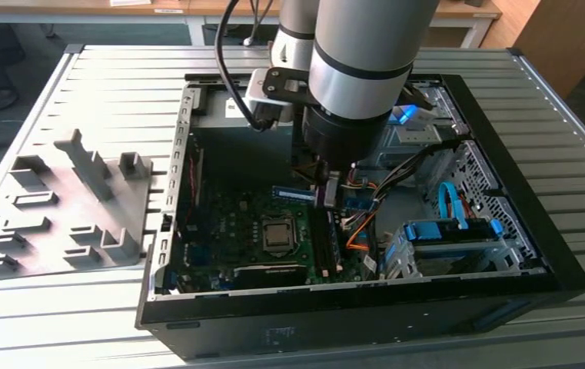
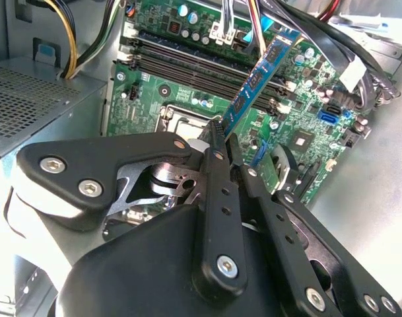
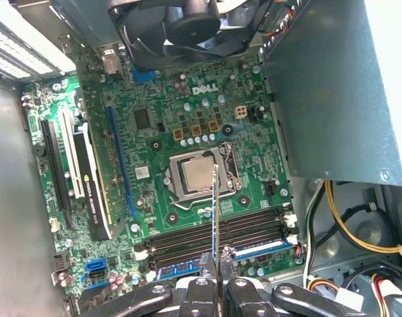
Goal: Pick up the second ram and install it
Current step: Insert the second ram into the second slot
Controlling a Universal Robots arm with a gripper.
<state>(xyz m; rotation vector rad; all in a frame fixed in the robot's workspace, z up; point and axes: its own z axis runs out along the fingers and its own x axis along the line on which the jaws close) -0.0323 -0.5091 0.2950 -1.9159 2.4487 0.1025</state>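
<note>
My gripper [image 1: 325,198] is down inside the open computer case [image 1: 497,296], above the motherboard [image 1: 236,223]. It is shut on the second ram [image 2: 263,72], a narrow blue strip with dark chips that sticks out past the fingertips [image 2: 214,135]. In the first wrist view the ram [image 3: 216,211] shows edge-on, held over the long black memory slots [image 3: 247,228] beside the processor socket [image 3: 197,173]. It hangs above the board, apart from the slots [image 2: 187,63]. A blue strip [image 3: 181,269] lies along the slot row closest to the gripper [image 3: 216,257].
A black fan [image 3: 187,26] and the grey power supply box [image 3: 339,86] flank the board. Orange and black cables [image 1: 359,231] and blue drive brackets [image 1: 446,231] fill the case toward the exterior view's right. A grey parts fixture [image 1: 67,207] sits on the table at the exterior view's left.
</note>
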